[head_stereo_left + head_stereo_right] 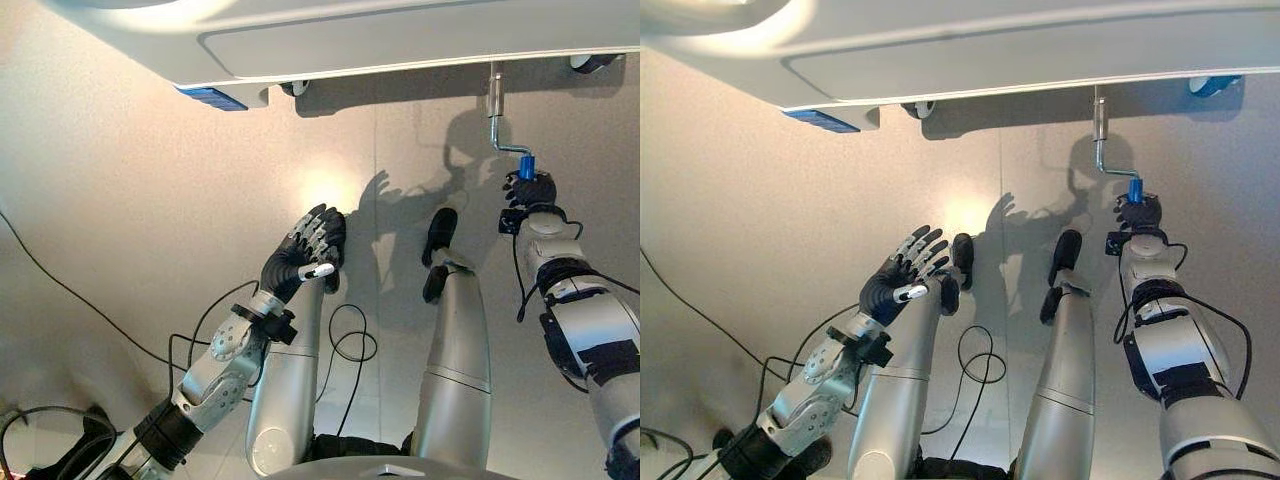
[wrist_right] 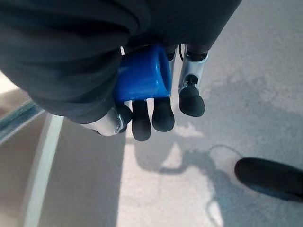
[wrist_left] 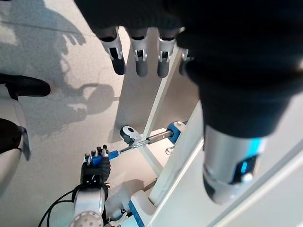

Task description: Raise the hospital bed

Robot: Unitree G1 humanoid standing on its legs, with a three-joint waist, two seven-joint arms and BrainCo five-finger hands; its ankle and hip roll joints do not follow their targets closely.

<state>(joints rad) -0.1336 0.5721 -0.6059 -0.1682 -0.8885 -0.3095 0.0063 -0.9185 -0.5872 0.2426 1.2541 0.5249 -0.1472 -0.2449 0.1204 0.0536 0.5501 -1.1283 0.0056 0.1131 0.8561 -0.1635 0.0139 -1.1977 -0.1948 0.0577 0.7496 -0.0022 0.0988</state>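
The hospital bed [image 1: 400, 40] is seen from above as a pale panel edge running along the far side of the scene, above a beige floor [image 1: 150, 220]. A metal crank [image 1: 497, 125] hangs down from the underside of the bed toward the robot's right, and it bends sideways into a blue handle [image 1: 525, 166] at its lower end.

The right hand [image 1: 531, 190] is raised to that handle. In the right wrist view the blue handle [image 2: 142, 75] is seen gripped inside the hand, with the dark-tipped fingers [image 2: 161, 113] curled round it and the thumb closing from the other side. The same grasp is shown from a distance in the left wrist view, where the right hand [image 3: 96, 166] is wrapped on the blue end of the crank [image 3: 142, 141] beside the white bed frame [image 3: 165, 94].

The left hand [image 1: 305, 252] is held in the air well apart from the crank, toward the robot's left and lower than the bed edge. Its fingers [image 1: 923, 245] are spread and nearly straight, with nothing held between them and nothing touched. In the left wrist view its fingers [image 3: 139, 56] are seen hanging free above the floor.

A blue fitting [image 1: 210, 96] is fixed beneath the bed edge on the left side.
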